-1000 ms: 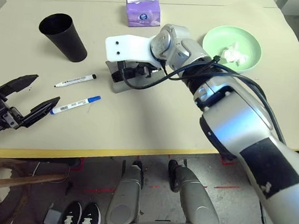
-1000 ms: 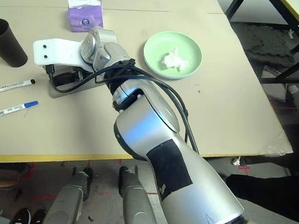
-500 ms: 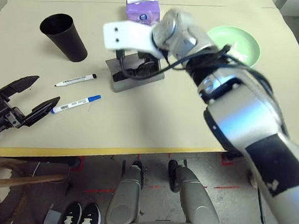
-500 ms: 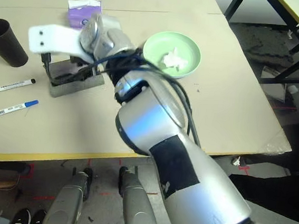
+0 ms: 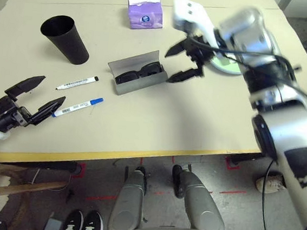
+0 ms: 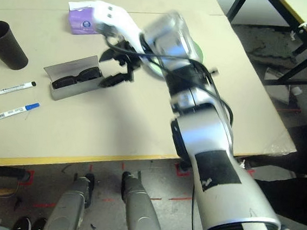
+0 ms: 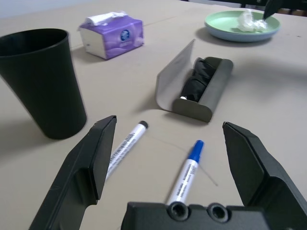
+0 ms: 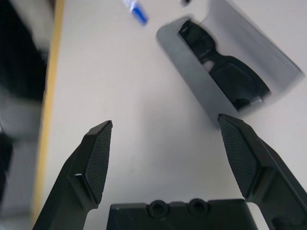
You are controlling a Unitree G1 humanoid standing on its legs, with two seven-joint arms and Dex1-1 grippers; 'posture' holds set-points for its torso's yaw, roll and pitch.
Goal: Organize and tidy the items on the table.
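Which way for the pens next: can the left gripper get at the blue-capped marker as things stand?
Probably yes. The left gripper is open and aimed at the blue-capped marker, bare table between them.

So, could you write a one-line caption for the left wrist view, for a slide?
Open left tool above two markers, facing sunglasses in an open case, beside a black cup.

Sunglasses (image 5: 137, 71) in case (image 5: 125, 83); markers (image 5: 78, 82) left; cup (image 5: 64, 38) behind them.
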